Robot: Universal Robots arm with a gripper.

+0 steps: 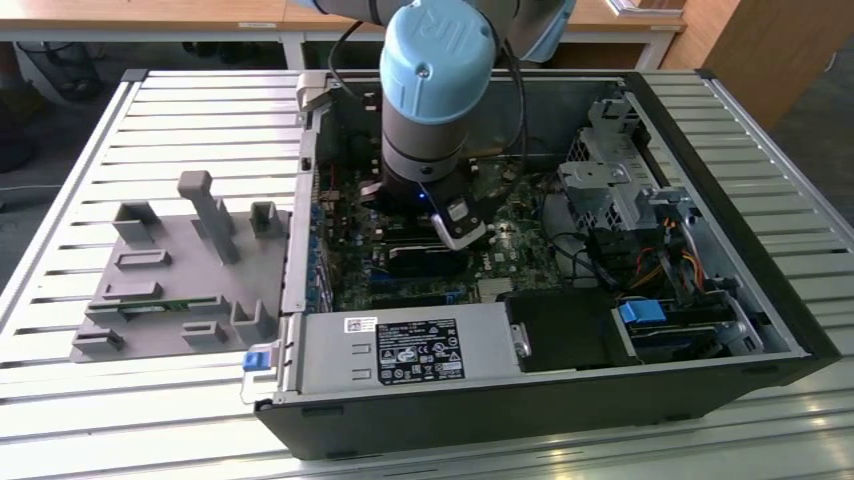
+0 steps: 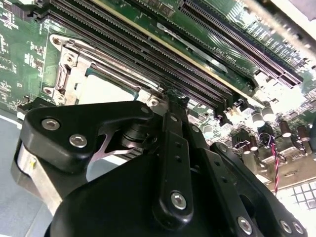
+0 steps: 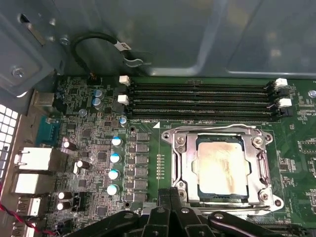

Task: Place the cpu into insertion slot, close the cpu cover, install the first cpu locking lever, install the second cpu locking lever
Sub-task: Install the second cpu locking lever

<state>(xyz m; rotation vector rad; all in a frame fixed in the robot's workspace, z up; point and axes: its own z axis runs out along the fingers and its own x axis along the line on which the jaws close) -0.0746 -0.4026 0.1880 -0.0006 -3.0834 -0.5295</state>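
Observation:
The cpu lies flat in the insertion slot, silvery top up, and it shows pale in the second wrist view. The cpu cover is down around it as a silver frame, with the chip showing through its window. My gripper is shut with nothing visible between its black fingers. Its tips hover just beside the socket's edge, at the corner near the memory slots. In the exterior view the gripper reaches down into the open computer case over the motherboard.
Long black memory slots run beside the socket, and a black cable loop hangs by the case wall. A drive cage, a power supply and case walls hem the arm in. A grey fixture sits on the slatted table.

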